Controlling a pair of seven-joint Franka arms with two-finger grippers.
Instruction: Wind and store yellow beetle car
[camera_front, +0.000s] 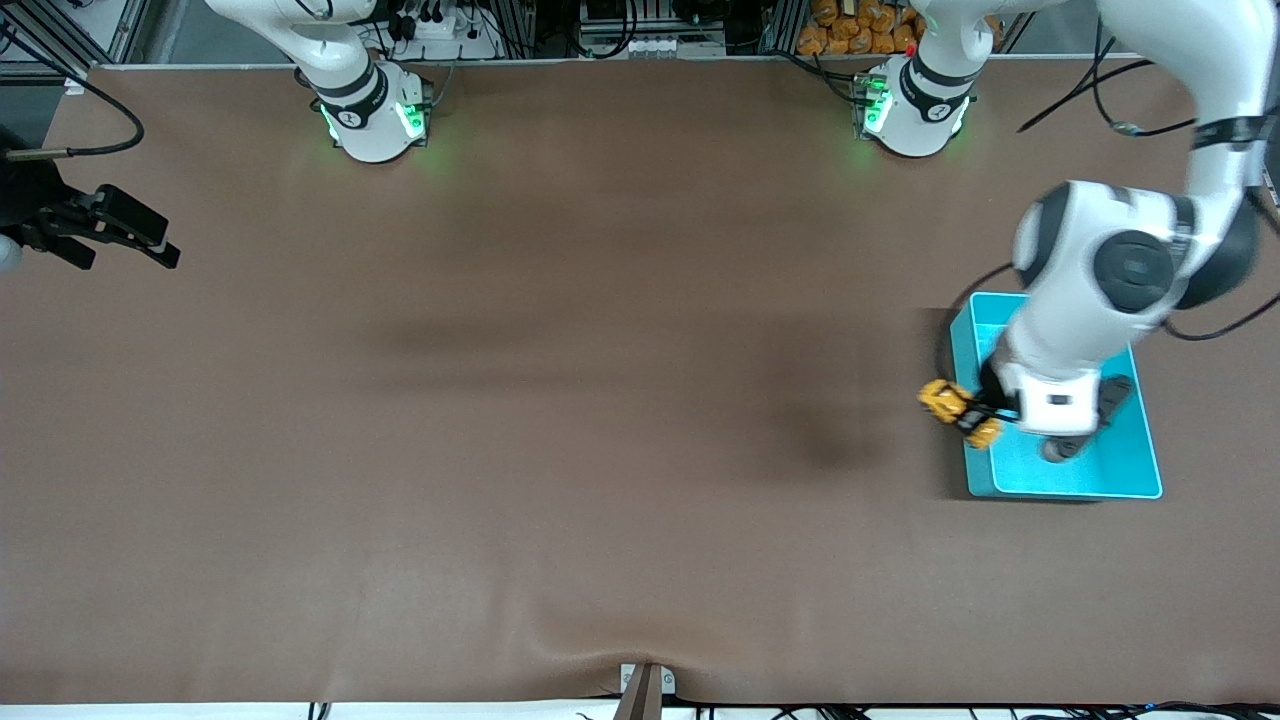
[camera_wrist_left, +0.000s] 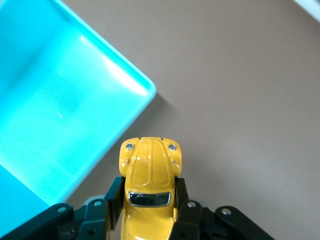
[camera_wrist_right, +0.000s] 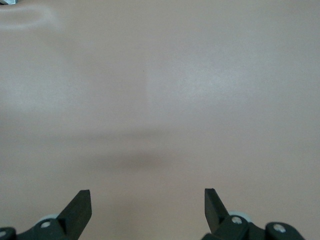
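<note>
Left wrist view: left jaws pinch yellow beetle car (camera_wrist_left: 150, 192) over teal bin (camera_wrist_left: 60, 115) rim

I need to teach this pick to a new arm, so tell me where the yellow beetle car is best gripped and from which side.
Grip the yellow beetle car across its flat flanks at mid-body, as the left pincer does now over the teal bin's rim: one finger on each door side, coming from above. The roof and bonnet are rounded and would likely slip; the sides run parallel. The right pincer waits open.
</note>
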